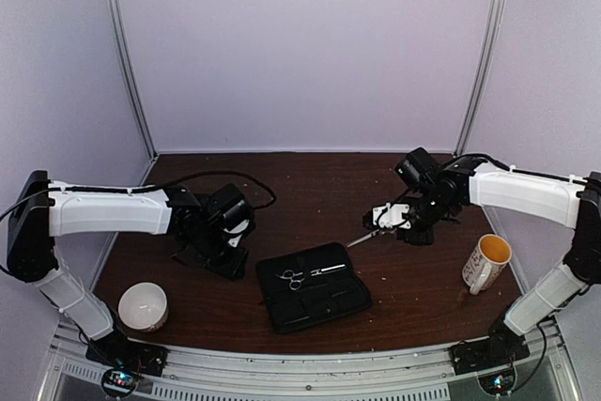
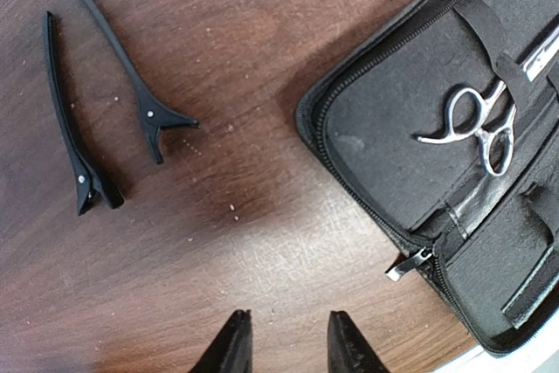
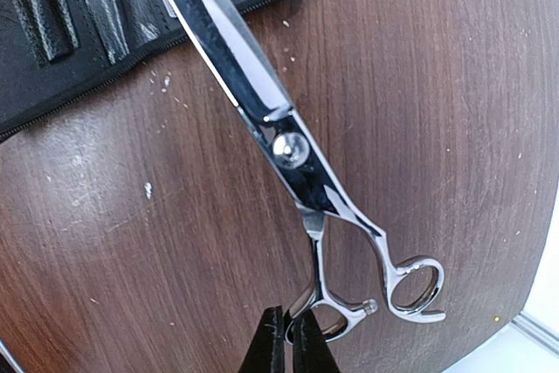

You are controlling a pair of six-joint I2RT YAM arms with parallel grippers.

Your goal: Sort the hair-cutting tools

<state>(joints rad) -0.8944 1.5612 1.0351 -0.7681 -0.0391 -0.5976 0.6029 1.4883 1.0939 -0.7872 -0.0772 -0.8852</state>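
Right gripper [image 3: 288, 328] clamping scissors [image 3: 293, 150], slim mirrored steel

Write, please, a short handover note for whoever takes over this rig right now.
Left gripper: open, empty, over bare table.
Right gripper: shut on a finger ring of the loose scissors, blades pointing toward the case.
Stowed scissors: under a strap in the open case.
Two black clips: side by side on the table, outside the case.
Done: one pair stowed.
Left: probably place the held pair, then deal with the clips.
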